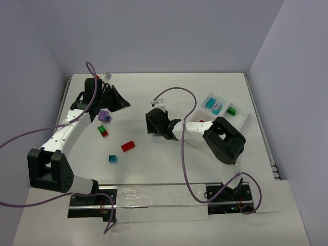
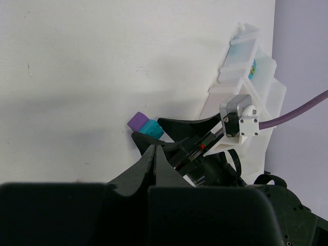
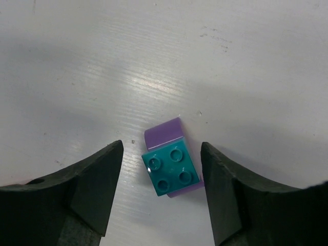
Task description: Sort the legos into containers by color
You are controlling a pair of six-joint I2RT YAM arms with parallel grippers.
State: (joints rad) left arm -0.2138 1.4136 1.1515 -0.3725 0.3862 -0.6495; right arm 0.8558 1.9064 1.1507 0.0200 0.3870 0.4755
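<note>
Nearest the bases, 4 loose legos lie on the surface left of centre: a teal brick [image 1: 112,158], a red brick [image 1: 128,146], a green-and-red pair [image 1: 103,131] and a purple brick [image 1: 105,116]. Farther out, mid-surface, the right jaws stand spread, straddling a teal 2x2 brick [image 3: 171,169] stacked on a purple piece [image 3: 164,132]; neither jaw touches it. The stack sits centred between them, skewed slightly to the closing line, its purple end pointing away from the wrist. The left jaws are pressed together on nothing, aimed at the same stack from nearby, so the right arm looks better placed. The tray [image 1: 243,117] lies far right, holding teal and green bricks.
</note>
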